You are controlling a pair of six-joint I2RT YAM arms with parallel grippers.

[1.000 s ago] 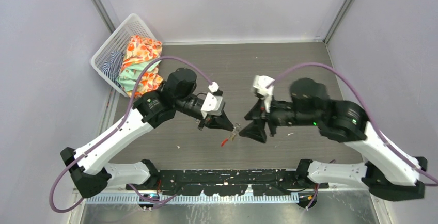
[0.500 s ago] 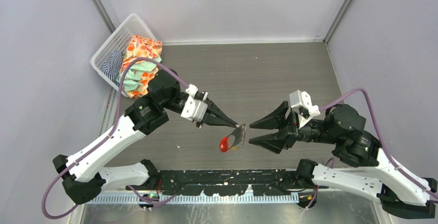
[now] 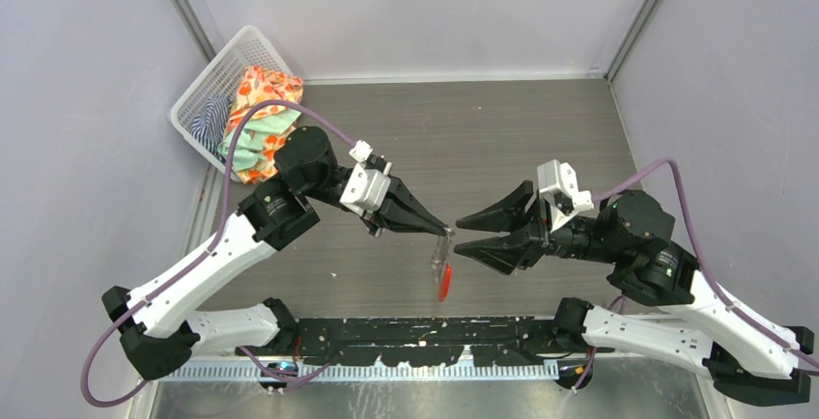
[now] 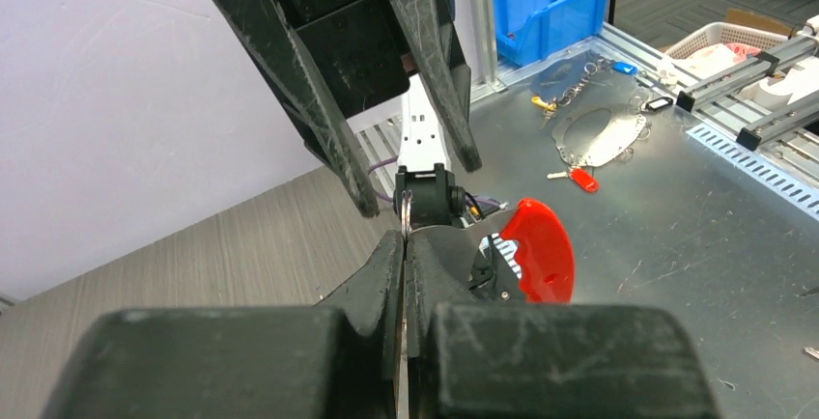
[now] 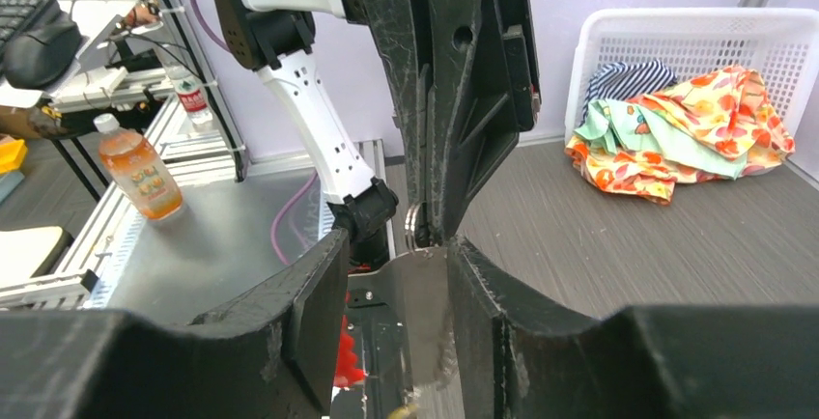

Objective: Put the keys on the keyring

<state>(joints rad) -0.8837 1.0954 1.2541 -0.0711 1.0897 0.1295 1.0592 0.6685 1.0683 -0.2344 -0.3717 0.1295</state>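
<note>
Left tool point(image 3: 442, 232), clamped on the keyring point(image 3: 443, 276), holds it just beside the half-open right tool point(image 3: 457, 236).

Up in the air goes the keyring point(image 3: 441, 253), its grey metal ring point(image 4: 407, 209) nipped in the left gripper's point(image 3: 446, 231) closed tips, its red oval tag point(image 3: 444, 284) hanging below.

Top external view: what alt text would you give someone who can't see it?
The left arm pinches a keyring with a dangling red tag in shut jaws, while the right arm's open jaws reach toward it. A white basket of clothes sits far left.
</note>
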